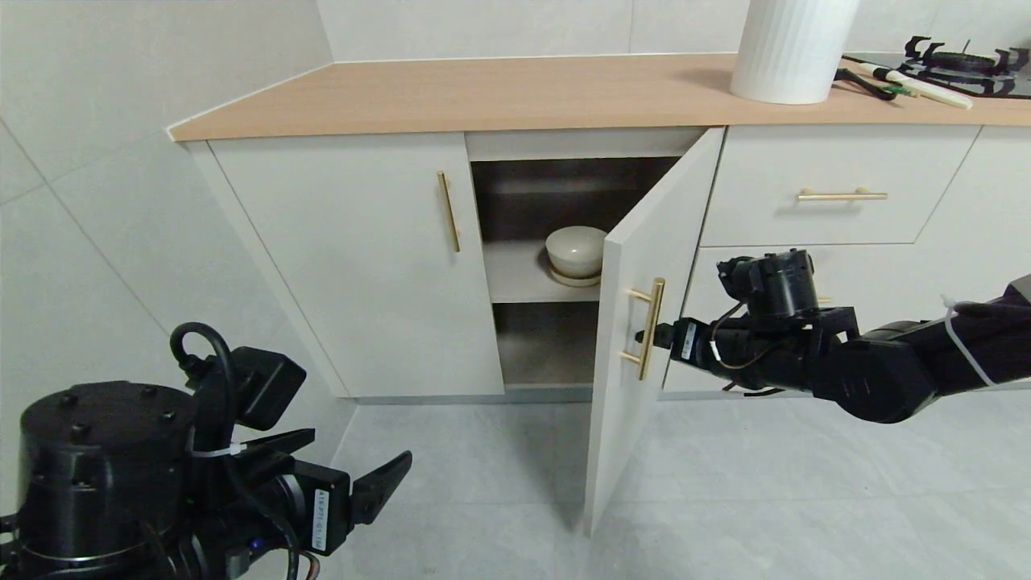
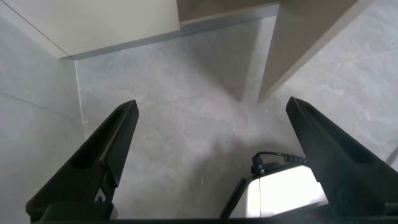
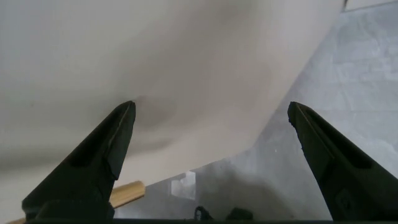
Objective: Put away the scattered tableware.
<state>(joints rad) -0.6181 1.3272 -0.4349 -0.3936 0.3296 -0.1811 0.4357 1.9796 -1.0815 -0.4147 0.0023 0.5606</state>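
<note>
Both end effectors are spread: left end effector (image 1: 361, 447) low by the floor (image 1: 725, 491), right end effector (image 1: 662, 334) at the door handle (image 1: 652, 306). The bowl (image 1: 575, 251) sits on the shelf (image 1: 515, 274); I judge pushing the door (image 1: 620, 427) shut comes next.

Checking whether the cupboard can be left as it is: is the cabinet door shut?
No, the cabinet door stands open at an angle, showing a bowl on the shelf inside.
</note>
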